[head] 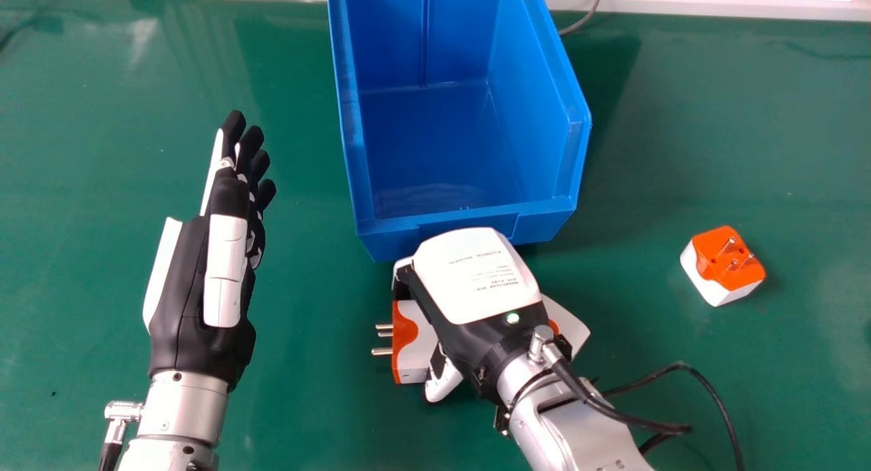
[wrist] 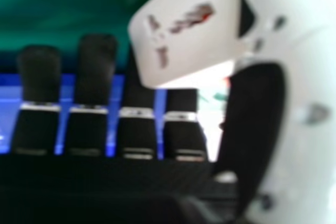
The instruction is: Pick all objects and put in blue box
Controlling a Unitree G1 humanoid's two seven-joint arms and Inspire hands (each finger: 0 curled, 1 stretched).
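Head view: my right robot hand (head: 469, 280) over plug adapter (head: 416, 345), lower centre; can't tell grip. Left robot hand (head: 194, 280) flat, left. Orange-topped adapter (head: 720, 275) on desk (head: 680, 144), right. Blue box (head: 469, 216) beyond, upper centre.
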